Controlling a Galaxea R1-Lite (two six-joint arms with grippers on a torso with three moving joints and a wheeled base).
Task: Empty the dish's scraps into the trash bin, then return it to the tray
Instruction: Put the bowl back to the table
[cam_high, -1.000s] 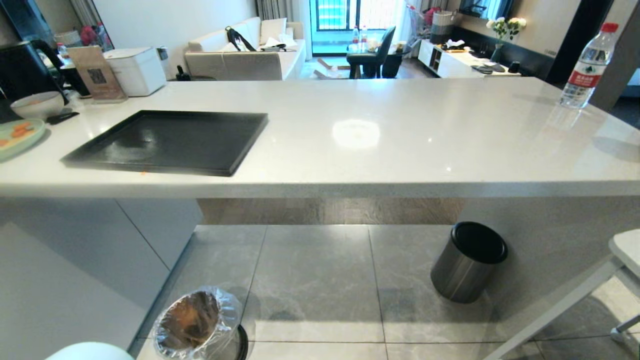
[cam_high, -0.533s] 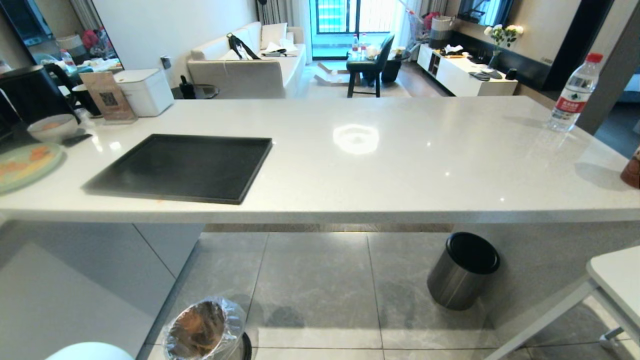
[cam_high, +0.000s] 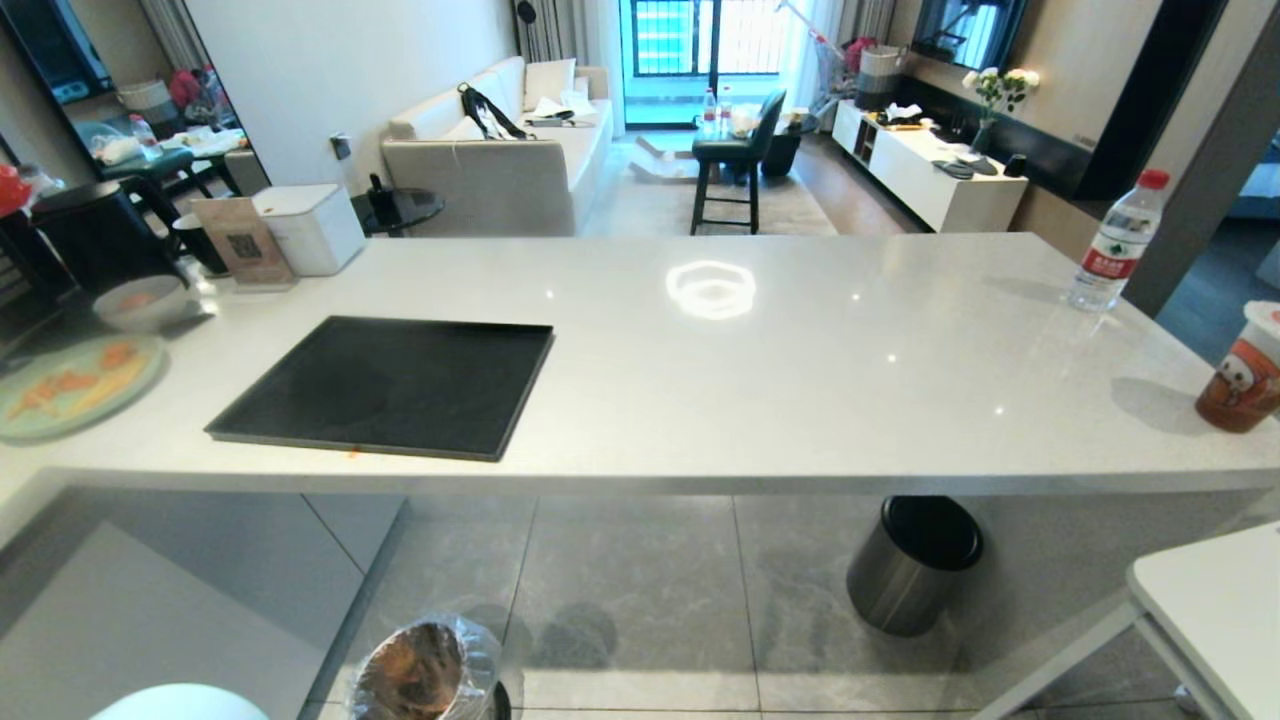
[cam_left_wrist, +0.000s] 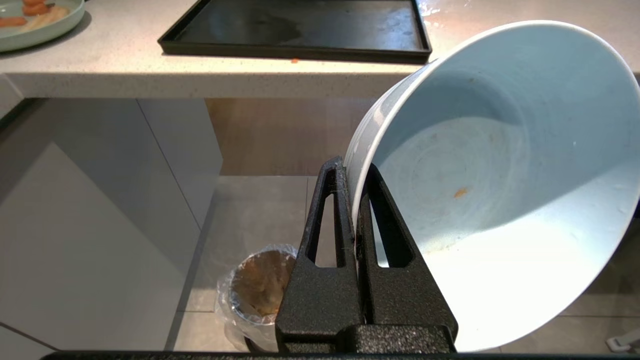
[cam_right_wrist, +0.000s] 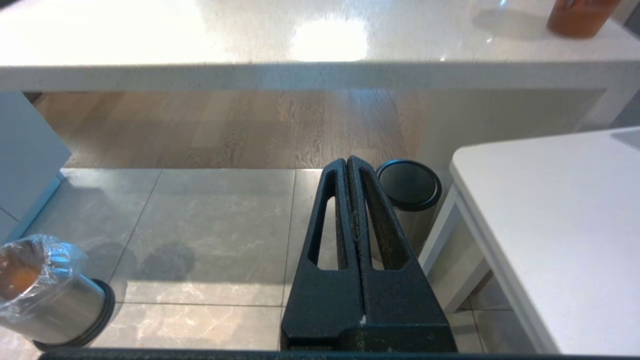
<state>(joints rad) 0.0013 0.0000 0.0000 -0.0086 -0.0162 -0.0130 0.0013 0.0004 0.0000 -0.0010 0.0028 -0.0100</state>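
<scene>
My left gripper (cam_left_wrist: 352, 170) is shut on the rim of the dish (cam_left_wrist: 500, 175), a pale blue glossy bowl held tilted on its side below the counter edge. The dish's inside is bare except for a small orange speck (cam_left_wrist: 460, 192). The trash bin (cam_high: 425, 675), shiny metal with a crinkled clear liner, stands on the floor tiles below and left of the gripper; orange-brown matter shows inside it (cam_right_wrist: 17, 280). The black tray (cam_high: 390, 385) lies bare on the white counter, left of centre. My right gripper (cam_right_wrist: 347, 161) hangs shut and holds nothing, over the floor.
A dark grey bin with a black top (cam_high: 915, 565) stands under the counter at right. A pale green plate of orange and yellow pieces (cam_high: 70, 385) and a greyish bowl (cam_high: 140, 300) sit left of the tray. A water bottle (cam_high: 1110, 245), an orange cup (cam_high: 1240, 375) and a white side table (cam_high: 1220, 610) are at right.
The whole head view has shifted: the camera has risen, so the counter top sits lower in the picture and shows more from above. The tray and bins have not moved.
</scene>
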